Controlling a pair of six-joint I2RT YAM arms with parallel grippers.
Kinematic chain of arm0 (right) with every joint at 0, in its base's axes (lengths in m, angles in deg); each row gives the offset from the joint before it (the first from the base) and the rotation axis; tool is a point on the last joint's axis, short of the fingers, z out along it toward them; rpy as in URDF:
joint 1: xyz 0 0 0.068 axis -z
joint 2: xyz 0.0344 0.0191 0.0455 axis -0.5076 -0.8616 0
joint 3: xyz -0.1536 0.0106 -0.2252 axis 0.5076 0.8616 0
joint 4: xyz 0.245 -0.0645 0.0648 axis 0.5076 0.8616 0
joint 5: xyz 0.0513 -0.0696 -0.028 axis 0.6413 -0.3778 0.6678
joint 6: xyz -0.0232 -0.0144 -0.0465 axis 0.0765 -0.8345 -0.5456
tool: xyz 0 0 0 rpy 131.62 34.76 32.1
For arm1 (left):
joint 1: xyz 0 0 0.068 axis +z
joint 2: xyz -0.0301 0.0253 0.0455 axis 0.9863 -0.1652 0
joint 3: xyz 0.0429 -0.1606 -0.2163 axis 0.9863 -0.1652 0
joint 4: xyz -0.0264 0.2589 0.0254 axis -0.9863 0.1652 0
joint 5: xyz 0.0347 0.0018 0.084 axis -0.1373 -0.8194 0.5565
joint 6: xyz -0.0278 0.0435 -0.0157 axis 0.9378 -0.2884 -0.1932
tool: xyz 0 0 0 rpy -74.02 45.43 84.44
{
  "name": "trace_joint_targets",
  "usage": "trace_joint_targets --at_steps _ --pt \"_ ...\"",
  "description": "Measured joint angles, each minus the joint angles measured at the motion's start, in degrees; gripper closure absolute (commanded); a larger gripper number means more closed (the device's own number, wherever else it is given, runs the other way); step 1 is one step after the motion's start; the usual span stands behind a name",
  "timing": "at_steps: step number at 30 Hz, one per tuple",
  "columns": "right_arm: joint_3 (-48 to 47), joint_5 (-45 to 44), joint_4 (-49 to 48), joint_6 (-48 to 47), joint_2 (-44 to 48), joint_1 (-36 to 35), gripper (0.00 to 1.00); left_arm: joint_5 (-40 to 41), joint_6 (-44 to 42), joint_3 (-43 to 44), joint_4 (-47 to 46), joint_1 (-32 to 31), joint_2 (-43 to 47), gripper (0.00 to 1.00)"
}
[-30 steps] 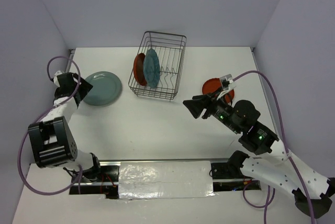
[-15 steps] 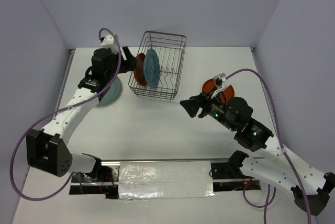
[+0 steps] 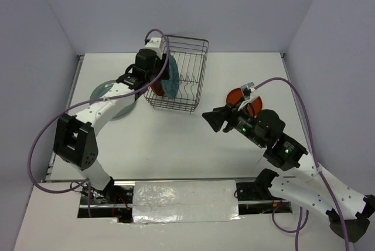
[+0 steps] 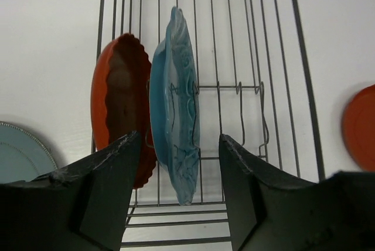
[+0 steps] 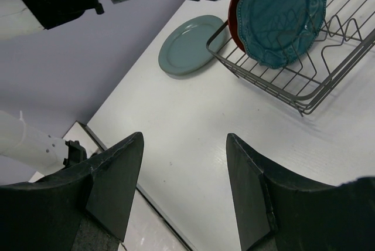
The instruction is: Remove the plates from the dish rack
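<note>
The dark wire dish rack [image 3: 196,81] stands at the back middle of the table. A teal-blue scalloped plate [image 3: 170,78] and an orange-red plate [image 3: 156,87] stand upright in its left end. My left gripper [image 3: 161,70] is open and empty just above these two plates. In the left wrist view its jaws [image 4: 179,139] straddle the lower edge of the blue plate [image 4: 176,116], with the orange-red plate [image 4: 117,98] at the left finger. My right gripper [image 3: 210,119] is open and empty over bare table, right of the rack.
A pale grey-teal plate [image 3: 102,90] lies flat left of the rack, partly under my left arm. Another orange-red plate [image 3: 236,95] lies flat on the right, partly behind my right arm. Walls close the table on three sides.
My left arm has swung from the grey-teal plate at the far left over to the rack. My right arm has barely moved.
</note>
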Motion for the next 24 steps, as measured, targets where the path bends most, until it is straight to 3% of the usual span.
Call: trace_joint_targets --at_steps 16,24 --pt "0.0 0.0 0.0 0.0 0.3 0.0 0.34 11.9 -2.0 6.8 3.5 -3.4 -9.2 0.40" --pt "0.0 0.1 0.0 0.0 0.3 0.0 0.34 15.0 -3.4 9.0 3.9 -4.5 -12.5 0.49"
